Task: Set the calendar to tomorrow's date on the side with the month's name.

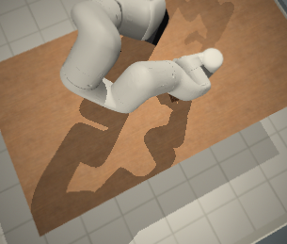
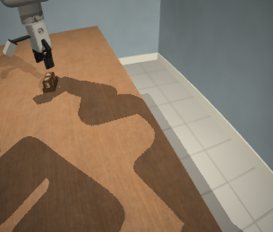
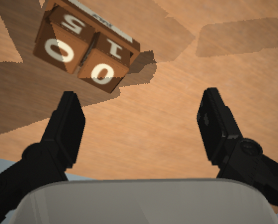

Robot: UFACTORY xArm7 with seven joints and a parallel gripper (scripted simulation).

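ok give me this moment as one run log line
gripper: open, empty | position: above table, beside calendar | cubes: side by side in tray | contact: none

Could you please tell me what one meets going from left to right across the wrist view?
Calendar cubes in their tray at upper left → the gripper's left-hand black finger → bare wooden table in the open gap → the right-hand black finger.
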